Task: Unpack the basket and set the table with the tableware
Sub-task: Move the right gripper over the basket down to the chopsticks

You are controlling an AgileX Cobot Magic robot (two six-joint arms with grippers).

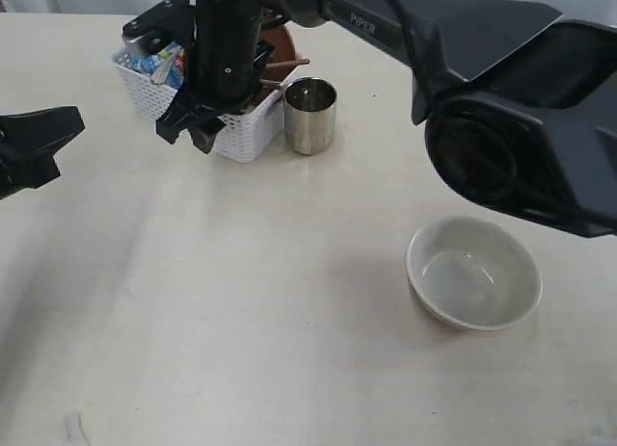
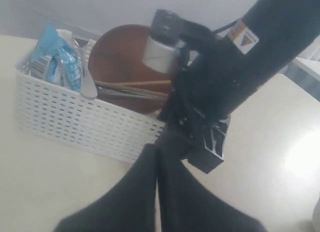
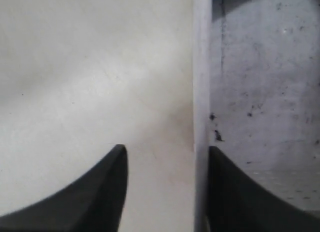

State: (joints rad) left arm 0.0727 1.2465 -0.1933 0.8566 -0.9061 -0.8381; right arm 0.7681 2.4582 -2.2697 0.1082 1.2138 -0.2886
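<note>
Midway through unpacking, judging by off-white bowl and steel cup out on the counter, brown plate and chopsticks inside the white basket. Hovering at its near wall with right end effector spread, empty; left end effector pressed together, well apart. Next: closing on the basket's near wall.

White plastic on the basket, matt, lattice sides punched through. Inside it there's a crinkly, shiny film snack bag, a smooth brown plate with a soft sheen, and bare wooden chopsticks. The cup is polished steel, mirror-bright. Bowl, glossy off-white glaze. Tabletop, pale, matt, faintly grained.
</note>
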